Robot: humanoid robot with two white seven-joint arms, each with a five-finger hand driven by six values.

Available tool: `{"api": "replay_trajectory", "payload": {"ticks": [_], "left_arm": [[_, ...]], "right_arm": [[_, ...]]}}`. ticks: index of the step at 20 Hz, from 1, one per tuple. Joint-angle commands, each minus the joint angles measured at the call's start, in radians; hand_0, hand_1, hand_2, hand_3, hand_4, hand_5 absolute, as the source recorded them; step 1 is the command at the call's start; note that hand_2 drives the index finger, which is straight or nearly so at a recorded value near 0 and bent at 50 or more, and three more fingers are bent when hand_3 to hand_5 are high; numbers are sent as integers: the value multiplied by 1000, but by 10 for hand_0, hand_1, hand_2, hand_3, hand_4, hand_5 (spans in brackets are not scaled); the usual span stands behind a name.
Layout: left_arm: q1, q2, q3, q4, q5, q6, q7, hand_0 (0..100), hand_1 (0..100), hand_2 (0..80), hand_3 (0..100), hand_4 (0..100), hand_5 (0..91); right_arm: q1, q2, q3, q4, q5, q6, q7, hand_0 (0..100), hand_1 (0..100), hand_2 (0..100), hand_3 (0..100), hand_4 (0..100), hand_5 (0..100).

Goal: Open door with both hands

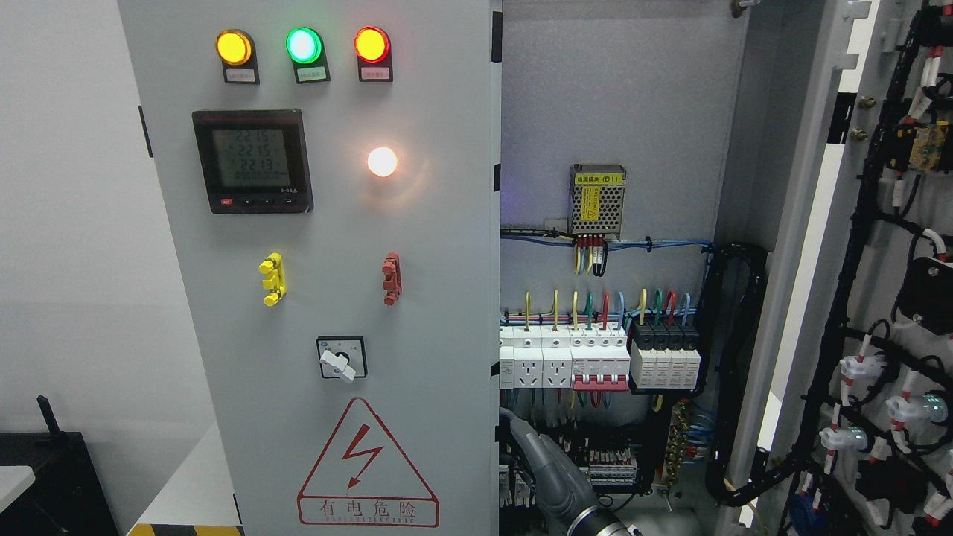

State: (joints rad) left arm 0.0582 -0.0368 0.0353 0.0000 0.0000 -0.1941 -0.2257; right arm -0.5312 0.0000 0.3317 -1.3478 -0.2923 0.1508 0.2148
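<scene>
An electrical cabinet with its left door [327, 298] closed and right door [856, 298] swung wide open, showing breakers [595, 361] inside. One grey robot hand [547, 469] reaches up below the breakers, beside the left door's edge. Its side and finger state cannot be told.

White wall [67, 223], black box [45, 476]

One grey robot hand [525, 439] reaching upward, finger state unclear

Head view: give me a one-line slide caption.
Electrical cabinet with right door swung open, left door shut; a robot hand reaches toward the left door's inner edge.
</scene>
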Motion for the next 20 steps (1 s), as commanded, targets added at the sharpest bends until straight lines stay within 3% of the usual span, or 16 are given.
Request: {"api": "replay_trajectory", "payload": {"ticks": [1, 5, 7, 20], "left_arm": [[0, 0, 0, 15, -29, 1, 0, 0, 0, 0, 0, 0, 0], [-1, 0, 0, 15, -29, 1, 0, 0, 0, 0, 0, 0, 0], [-1, 0, 0, 15, -29, 1, -1, 0, 0, 0, 0, 0, 0], [0, 0, 0, 15, -29, 1, 0, 0, 0, 0, 0, 0, 0]], "right_arm": [[-3, -12, -5, 12, -2, 0, 5, 381, 0, 0, 0, 0, 0], [-4, -12, -5, 10, -2, -2, 14, 382, 0, 0, 0, 0, 0], [-4, -12, -5, 10, -2, -2, 57, 382, 0, 0, 0, 0, 0], [-15, -15, -8, 33, -4, -2, 92, 382, 0, 0, 0, 0, 0]]}}
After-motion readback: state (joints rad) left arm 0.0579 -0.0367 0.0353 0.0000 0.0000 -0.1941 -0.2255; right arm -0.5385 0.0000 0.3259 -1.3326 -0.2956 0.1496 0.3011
